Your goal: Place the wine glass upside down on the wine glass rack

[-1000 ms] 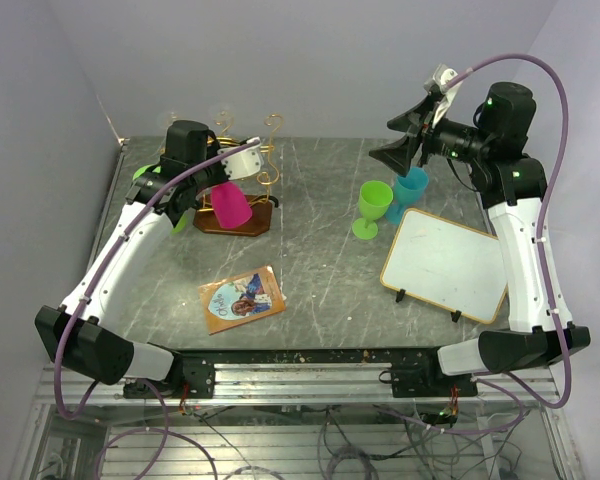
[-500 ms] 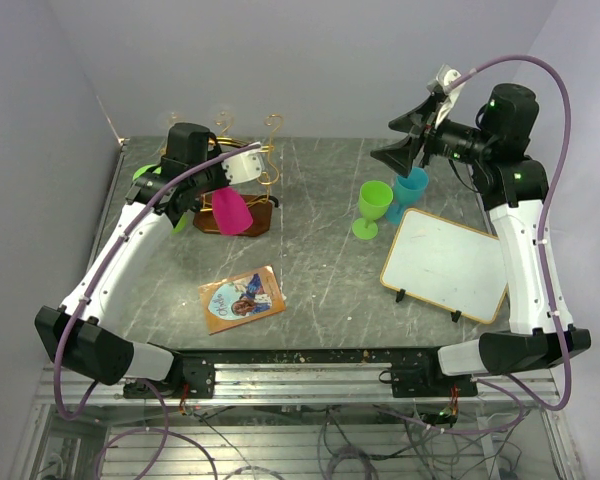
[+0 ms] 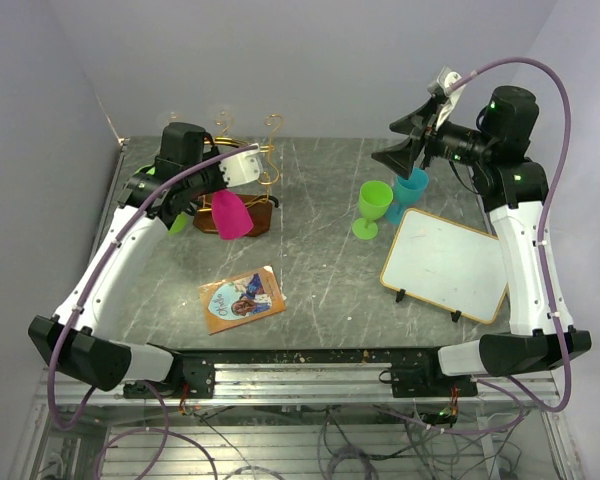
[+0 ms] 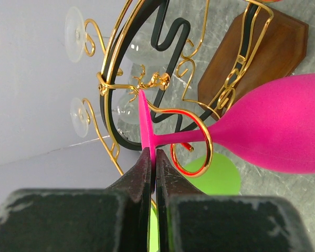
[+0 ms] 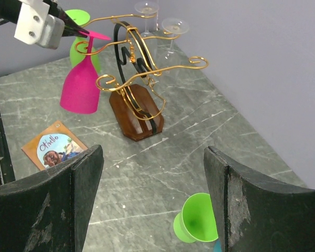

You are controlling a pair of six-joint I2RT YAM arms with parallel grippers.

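My left gripper point(image 4: 153, 157) is shut on the foot of the pink wine glass point(image 4: 283, 126), which hangs bowl down. Its stem passes through a curled tip of the gold wire wine glass rack point(image 4: 163, 81). In the top view, the left gripper point(image 3: 228, 186) holds the pink glass point(image 3: 230, 215) in front of the rack point(image 3: 265, 160) and its brown base point(image 3: 255, 222). The right wrist view shows the pink glass point(image 5: 81, 86) on a left arm of the rack point(image 5: 142, 63). My right gripper point(image 3: 405, 145) point(image 5: 153, 152) is open, empty and raised at the back right.
A green goblet point(image 3: 372, 208) point(image 5: 199, 220) and a teal goblet point(image 3: 412, 190) stand right of centre. A white board point(image 3: 445, 265) lies at the right and a picture card point(image 3: 242, 298) in front. A green glass point(image 5: 84, 55) sits left of the rack. Clear glasses point(image 5: 174, 25) are at the rack's back.
My left arm has shifted slightly left and its gripper slightly to the front, and the pink glass has moved a little to the front and hangs closer to the rack arm. The right arm has barely moved.
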